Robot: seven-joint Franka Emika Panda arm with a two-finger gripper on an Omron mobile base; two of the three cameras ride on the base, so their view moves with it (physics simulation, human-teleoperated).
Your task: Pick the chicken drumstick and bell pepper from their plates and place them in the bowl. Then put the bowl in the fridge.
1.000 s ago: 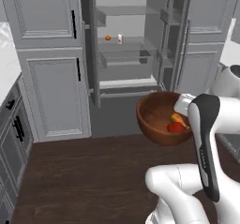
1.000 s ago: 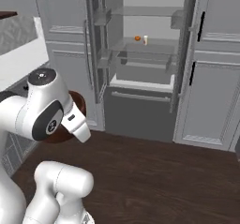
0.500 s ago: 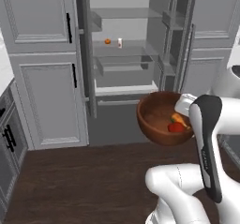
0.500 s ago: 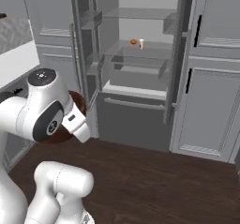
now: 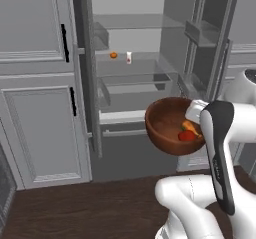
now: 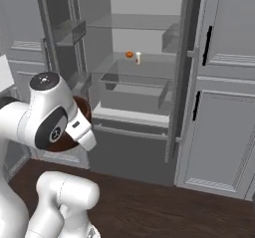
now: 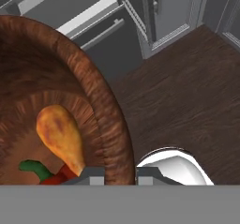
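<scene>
- The fridge (image 5: 135,83) is seen as a tall grey body with both doors swung open, clear glass shelves and a pale smooth inside; two small items, one orange (image 5: 113,55) and one white (image 5: 129,58), are set on a shelf.
- One wide, deep, round bowl (image 5: 167,125) of grained reddish-brown wood is held in the air before the open fridge.
- The bowl's rim is clamped by the gripper (image 7: 114,175).
- One glossy orange-brown chicken drumstick (image 7: 61,136) is lying inside the bowl.
- One red bell pepper (image 5: 187,136) with a green stem is lodged beside it.
</scene>
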